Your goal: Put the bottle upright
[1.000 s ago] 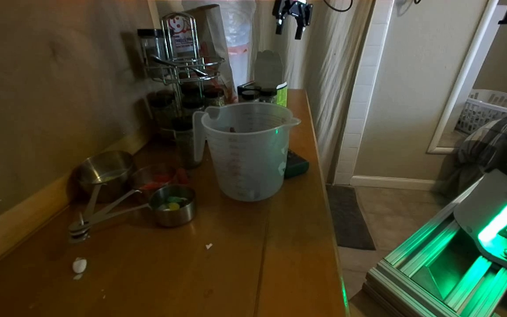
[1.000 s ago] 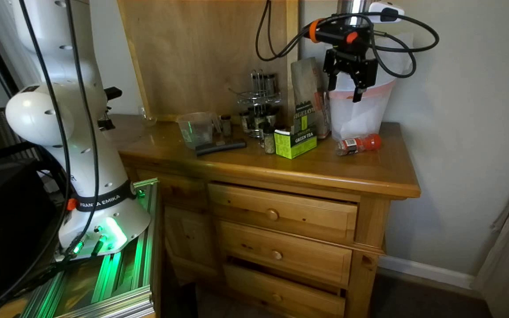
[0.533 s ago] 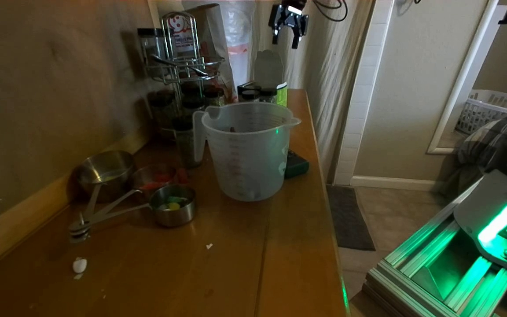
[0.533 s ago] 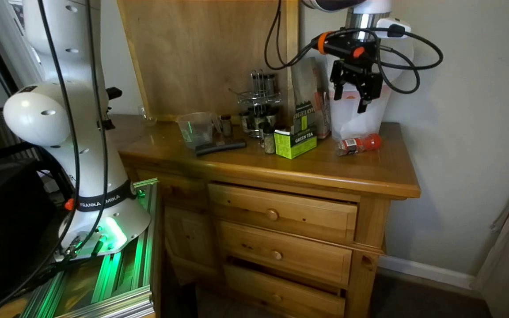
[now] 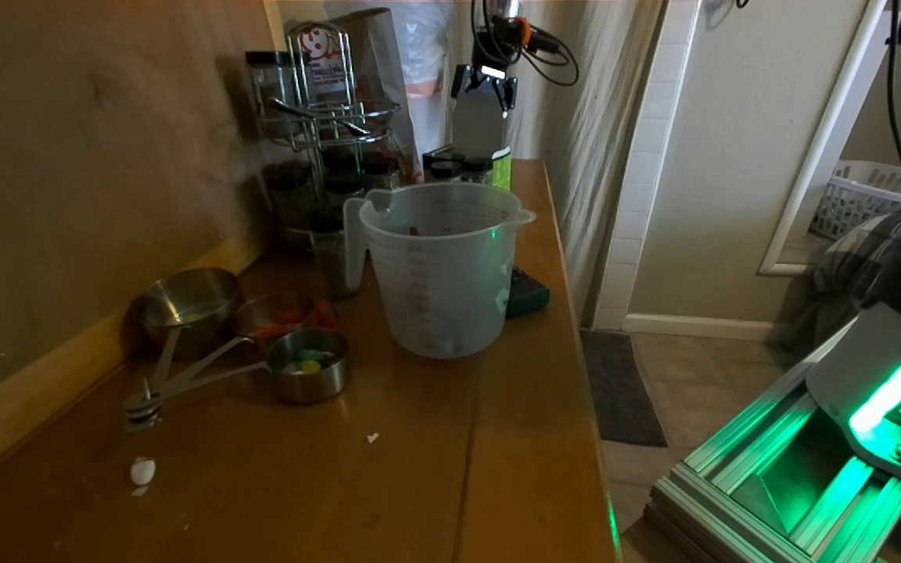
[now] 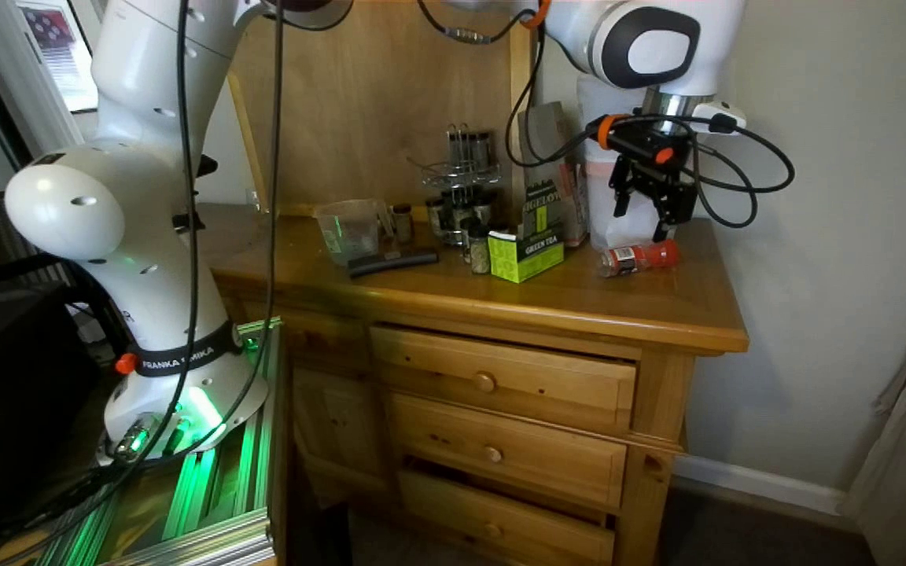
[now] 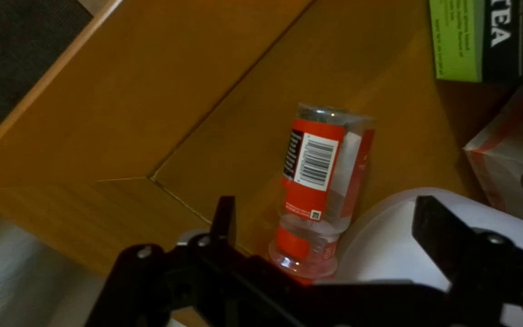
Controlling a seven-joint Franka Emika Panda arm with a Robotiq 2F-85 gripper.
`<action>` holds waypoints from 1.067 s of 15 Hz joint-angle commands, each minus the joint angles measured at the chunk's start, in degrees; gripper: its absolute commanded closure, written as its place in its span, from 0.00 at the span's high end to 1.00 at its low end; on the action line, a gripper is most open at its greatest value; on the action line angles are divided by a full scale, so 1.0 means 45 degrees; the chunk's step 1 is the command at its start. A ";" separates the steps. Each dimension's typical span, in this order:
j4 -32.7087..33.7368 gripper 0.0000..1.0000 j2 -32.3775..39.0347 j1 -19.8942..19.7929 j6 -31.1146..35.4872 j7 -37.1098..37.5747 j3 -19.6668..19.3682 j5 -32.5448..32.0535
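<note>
A clear plastic bottle with a red label and red cap end (image 6: 638, 258) lies on its side on the wooden dresser top (image 6: 618, 303). In the wrist view the bottle (image 7: 313, 177) runs up and down the picture; its cap end is partly hidden behind my gripper's body. My gripper (image 6: 641, 223) hangs above the bottle, pointing down, with its fingers apart. In the wrist view the open fingers (image 7: 324, 200) stand on either side of the bottle's neck end, with nothing between them held. My gripper also shows in an exterior view (image 5: 482, 104), where the bottle is hidden.
A white bin (image 7: 388, 236) stands close beside the bottle. A green tea box (image 6: 528, 255), a paper bag (image 6: 543, 141) and a spice rack (image 6: 461, 173) stand nearby. A measuring pitcher (image 5: 443, 274) and metal cups (image 5: 306, 375) are farther along. The dresser edge (image 7: 46, 86) is near.
My open gripper has come down toward the bottle and shifted slightly right in an exterior view where the bottle shows. The bottle has not moved.
</note>
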 commanded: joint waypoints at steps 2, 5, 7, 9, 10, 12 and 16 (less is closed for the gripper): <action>0.2246 1.00 0.1575 -0.0156 -0.1370 0.0471 0.0499 -0.0519; 0.3083 0.99 0.2217 -0.0169 -0.2362 0.0601 0.0558 -0.0673; 0.3655 0.94 0.2616 -0.0152 -0.2916 0.0638 0.0573 -0.0757; 0.4154 0.91 0.2943 -0.0154 -0.3422 0.0639 0.0593 -0.0820; 0.4375 0.82 0.3080 -0.0154 -0.3669 0.0608 0.0616 -0.0831; 0.4837 0.63 0.3345 -0.0137 -0.4196 0.0585 0.0635 -0.0876; 0.5458 0.35 0.3603 -0.0131 -0.5030 0.0562 0.0690 -0.0905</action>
